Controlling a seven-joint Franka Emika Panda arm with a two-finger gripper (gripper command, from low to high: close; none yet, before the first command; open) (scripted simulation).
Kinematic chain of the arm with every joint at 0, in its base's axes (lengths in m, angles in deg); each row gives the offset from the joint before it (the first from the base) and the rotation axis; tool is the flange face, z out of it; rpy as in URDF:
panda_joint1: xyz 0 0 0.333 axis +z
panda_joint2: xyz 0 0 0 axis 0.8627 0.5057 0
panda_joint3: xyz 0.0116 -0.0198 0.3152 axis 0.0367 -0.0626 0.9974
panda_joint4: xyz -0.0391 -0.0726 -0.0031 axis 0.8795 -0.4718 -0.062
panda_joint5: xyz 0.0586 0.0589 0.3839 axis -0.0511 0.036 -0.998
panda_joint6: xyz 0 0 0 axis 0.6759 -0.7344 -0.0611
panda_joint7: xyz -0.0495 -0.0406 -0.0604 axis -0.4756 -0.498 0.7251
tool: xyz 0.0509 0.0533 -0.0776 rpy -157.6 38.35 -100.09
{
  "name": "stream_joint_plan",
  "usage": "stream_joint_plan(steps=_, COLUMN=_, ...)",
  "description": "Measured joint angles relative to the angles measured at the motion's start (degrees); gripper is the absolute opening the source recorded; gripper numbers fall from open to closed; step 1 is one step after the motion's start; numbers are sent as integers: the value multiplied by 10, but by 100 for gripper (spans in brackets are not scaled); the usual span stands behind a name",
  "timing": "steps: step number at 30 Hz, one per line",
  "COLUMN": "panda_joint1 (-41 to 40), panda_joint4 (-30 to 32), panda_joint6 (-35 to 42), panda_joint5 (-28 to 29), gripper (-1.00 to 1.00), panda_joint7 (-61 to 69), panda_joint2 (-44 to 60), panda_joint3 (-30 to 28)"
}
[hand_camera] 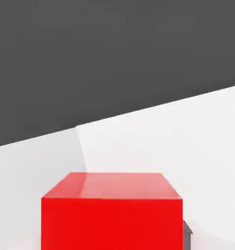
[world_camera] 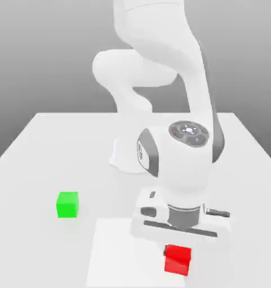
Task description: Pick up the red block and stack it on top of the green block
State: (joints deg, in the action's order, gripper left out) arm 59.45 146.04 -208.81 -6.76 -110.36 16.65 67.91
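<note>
nearby, green block (world_camera: 67, 204) apart, unobstructed, from red block (world_camera: 177, 259).

Two cubes well apart on one table

The small bright red matte cube (world_camera: 177, 259) lies toward the exterior view's right at the near edge of the white table (world_camera: 47, 146), directly under the gripper (world_camera: 180, 239); the small bright green matte cube (world_camera: 67, 204) sits to its left, farther back.

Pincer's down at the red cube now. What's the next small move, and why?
Probably lift straight up. The pincer looks shut on the small matte red cube, which sits on the white table, apart from the matte green cube toward the exterior view's left. Height is needed before carrying it over.
</note>
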Motion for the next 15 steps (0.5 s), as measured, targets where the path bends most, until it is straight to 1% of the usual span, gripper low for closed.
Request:
stream_joint_plan(steps=3, panda_joint1=-16, panda_joint4=6, panda_joint6=32, panda_joint5=-23, gripper=-100, panda_joint7=17, panda_joint2=-39, panda_joint3=21)
stream_joint_plan(steps=6, panda_joint1=-28, panda_joint4=17, panda_joint6=80, panda_joint5=-61, gripper=-100, panda_joint7=44, panda_joint2=-99, panda_joint3=39)
stream_joint_plan(steps=9, panda_joint1=-60, panda_joint4=58, panda_joint6=96, panda_joint5=-68, gripper=-100, panda_joint7=-13, panda_joint2=-152, panda_joint3=1)
stream_joint_plan(steps=13, panda_joint1=-167, panda_joint4=123, panda_joint6=104, panda_joint5=-67, gripper=-100, panda_joint7=-117, panda_joint2=-222, panda_joint3=-47)
stream_joint_plan(steps=15, panda_joint1=-202, panda_joint4=158, panda_joint6=107, panda_joint5=-71, gripper=-100, panda_joint7=-172, panda_joint2=-262, panda_joint3=-63)
